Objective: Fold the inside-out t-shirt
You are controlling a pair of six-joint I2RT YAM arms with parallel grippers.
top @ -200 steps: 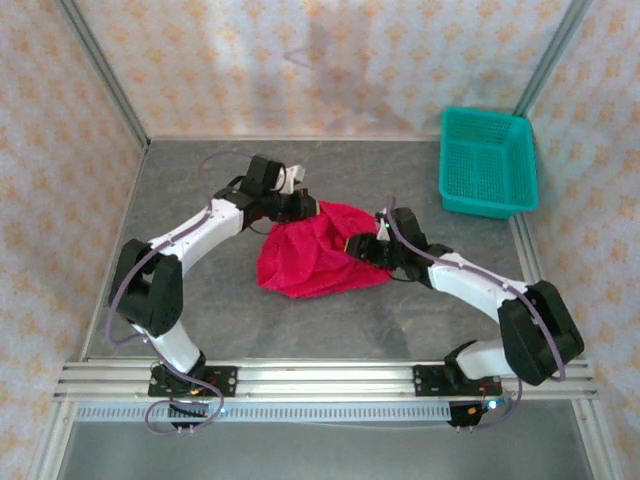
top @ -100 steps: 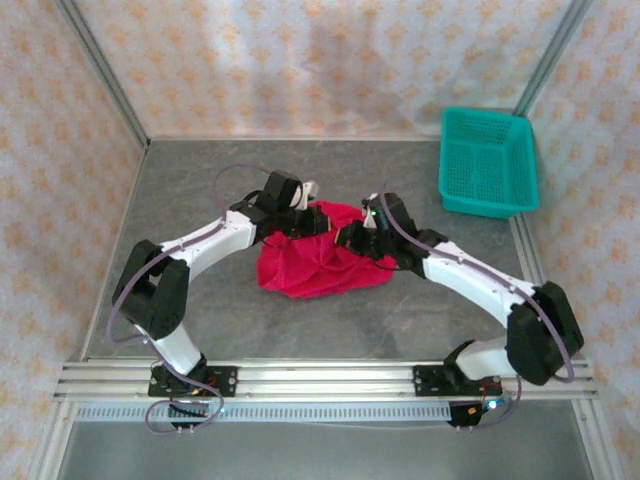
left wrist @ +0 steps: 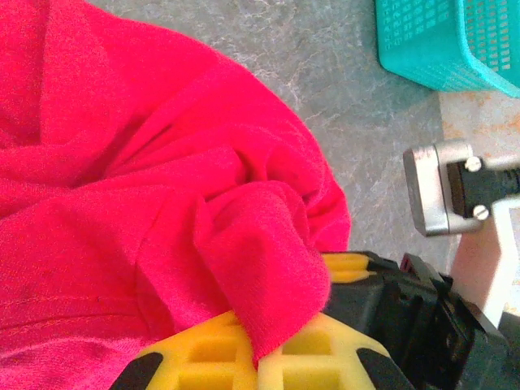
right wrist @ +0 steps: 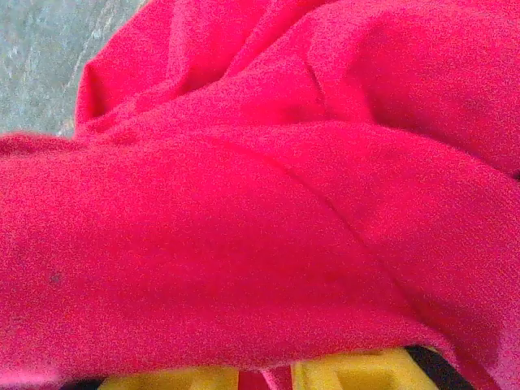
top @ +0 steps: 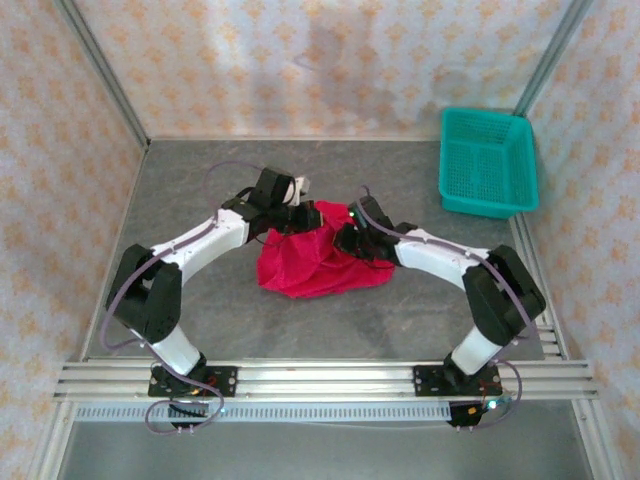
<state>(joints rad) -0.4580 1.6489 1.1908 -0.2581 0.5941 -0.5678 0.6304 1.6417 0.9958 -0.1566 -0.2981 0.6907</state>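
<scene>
Grey worktop (top: 190, 200) carries the inside-out t-shirt (top: 305, 265), bunched in a heap at its middle. At the shirt's far edge the left end effector (top: 298, 213) is clamped on a fold. Cloth drapes over the right end effector (top: 347, 238), so I cannot tell its grip. At the far right stands a teal basket (top: 487, 165), well apart.

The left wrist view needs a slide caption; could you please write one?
Yellow left fingers shut on a fold of the crumpled red t-shirt, teal basket beyond on the grey table.
</scene>
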